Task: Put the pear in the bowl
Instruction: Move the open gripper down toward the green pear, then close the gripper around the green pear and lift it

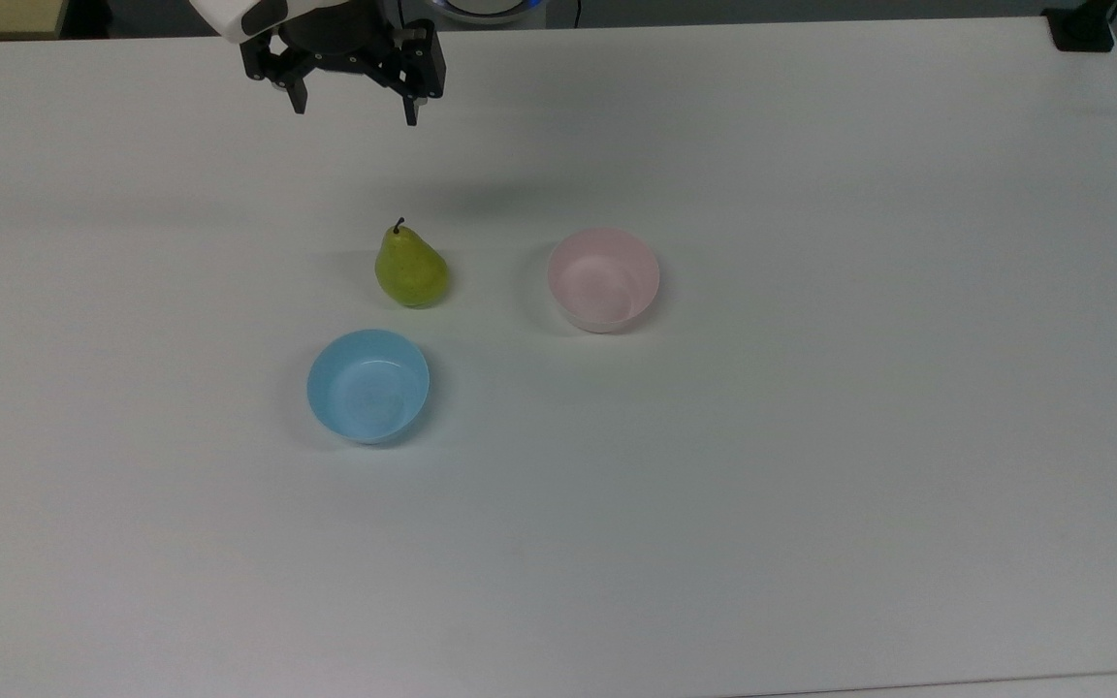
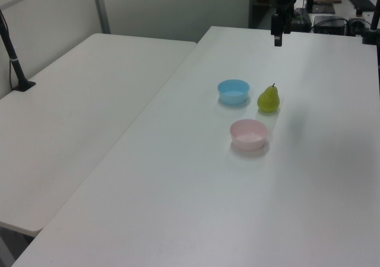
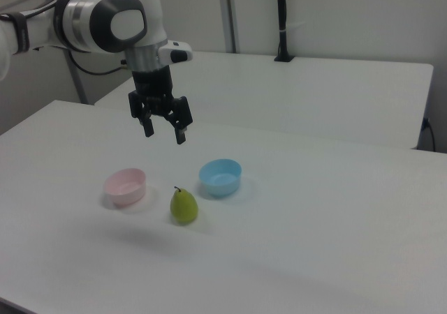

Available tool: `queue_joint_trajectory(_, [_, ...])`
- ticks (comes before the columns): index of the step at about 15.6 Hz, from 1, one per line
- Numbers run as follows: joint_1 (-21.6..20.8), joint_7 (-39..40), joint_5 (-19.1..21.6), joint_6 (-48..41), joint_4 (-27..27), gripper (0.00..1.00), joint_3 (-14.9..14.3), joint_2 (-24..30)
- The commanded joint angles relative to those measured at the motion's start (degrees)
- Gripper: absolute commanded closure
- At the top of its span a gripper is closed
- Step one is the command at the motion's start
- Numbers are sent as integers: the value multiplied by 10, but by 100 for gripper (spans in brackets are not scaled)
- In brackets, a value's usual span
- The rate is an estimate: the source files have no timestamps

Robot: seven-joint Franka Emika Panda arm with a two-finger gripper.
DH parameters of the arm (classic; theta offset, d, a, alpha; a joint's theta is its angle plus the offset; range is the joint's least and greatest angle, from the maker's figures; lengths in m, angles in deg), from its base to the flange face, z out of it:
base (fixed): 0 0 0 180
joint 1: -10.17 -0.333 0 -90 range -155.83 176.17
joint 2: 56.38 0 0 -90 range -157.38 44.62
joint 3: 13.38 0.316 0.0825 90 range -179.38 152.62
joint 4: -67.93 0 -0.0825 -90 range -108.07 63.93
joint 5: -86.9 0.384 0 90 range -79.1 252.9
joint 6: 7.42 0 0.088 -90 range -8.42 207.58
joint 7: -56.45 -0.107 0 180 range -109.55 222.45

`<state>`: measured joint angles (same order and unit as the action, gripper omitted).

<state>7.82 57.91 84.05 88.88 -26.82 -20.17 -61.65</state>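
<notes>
The pear [image 1: 411, 272] stands upright on the white worktop [image 1: 811, 436], stem [image 1: 399, 225] pointing up, free of any contact with the gripper. In the top view, the pink bowl [image 1: 603, 279] sits on the pear's right, near but apart from it; the light blue bowl [image 1: 367, 386] sits below and slightly left of the pear, also apart. Both bowls are upright with nothing inside.

The gripper [image 1: 355, 109] hangs in the air above the worktop, well apart from the pear, toward the top view's upper left. Its two fingers point downward and are spread wide, with nothing between them. In the right view, the gripper [image 3: 163, 132] is above the gap between the pink bowl [image 3: 126, 186] and the pear [image 3: 184, 206], with the light blue bowl [image 3: 220, 176] at the right view's right of both.

A second white table [image 2: 71, 113] stands beside the worktop in the left view.
</notes>
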Motion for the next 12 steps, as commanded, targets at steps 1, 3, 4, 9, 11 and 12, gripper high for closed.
queue_joint_trajectory(1, [-10, 44, 0, -2, -8, 0, -3, -7])
queue_joint_trajectory(3, [-20, 44, -1, 0, -7, 0, -3, -25])
queue_joint_trajectory(4, [-27, 43, -1, 7, -7, 0, -3, -36])
queue_joint_trajectory(9, [-46, 44, -10, 25, -11, 0, -10, -83])
queue_joint_trajectory(11, [-47, 44, -15, 37, -12, 0, -10, -105])
queue_joint_trajectory(12, [-47, 44, -20, 43, -12, 0, -10, -116])
